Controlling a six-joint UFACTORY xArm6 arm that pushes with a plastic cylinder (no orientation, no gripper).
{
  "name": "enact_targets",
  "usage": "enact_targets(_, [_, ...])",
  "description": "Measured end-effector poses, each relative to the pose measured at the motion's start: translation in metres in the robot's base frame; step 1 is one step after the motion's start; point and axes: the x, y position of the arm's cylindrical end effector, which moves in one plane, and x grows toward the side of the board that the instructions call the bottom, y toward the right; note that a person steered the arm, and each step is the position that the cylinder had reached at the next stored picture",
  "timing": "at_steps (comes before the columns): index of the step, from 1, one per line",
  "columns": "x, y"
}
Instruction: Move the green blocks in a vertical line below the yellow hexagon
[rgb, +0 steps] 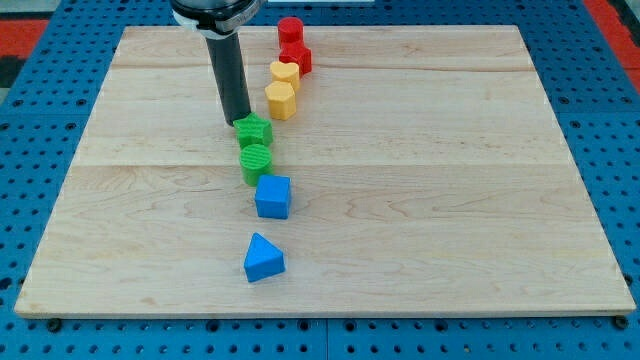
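Note:
The yellow hexagon (281, 100) stands near the view's top centre, with a yellow heart-like block (285, 74) just above it. A green star block (254, 130) sits below and left of the hexagon. A green round block (256, 162) sits right below the star, touching it. My tip (240, 122) is at the star's upper left edge, touching or nearly touching it. The dark rod rises from there to the view's top.
Two red blocks (293, 45) stand above the yellow ones at the board's top. A blue cube (273, 196) sits just below the green round block. A blue triangular block (263, 258) lies lower. The wooden board (480, 200) lies on a blue pegboard.

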Motion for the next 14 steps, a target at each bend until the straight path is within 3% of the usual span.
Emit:
enact_targets(1, [-0.012,0.002])
enact_targets(3, [0.021,-0.047])
enact_targets(6, [0.023,0.011])
enact_targets(8, [0.007,0.006])
enact_targets(9, [0.036,-0.024])
enact_targets(10, [0.039,-0.022])
enact_targets(11, [0.048,0.017])
enact_targets(14, [0.060,-0.011])
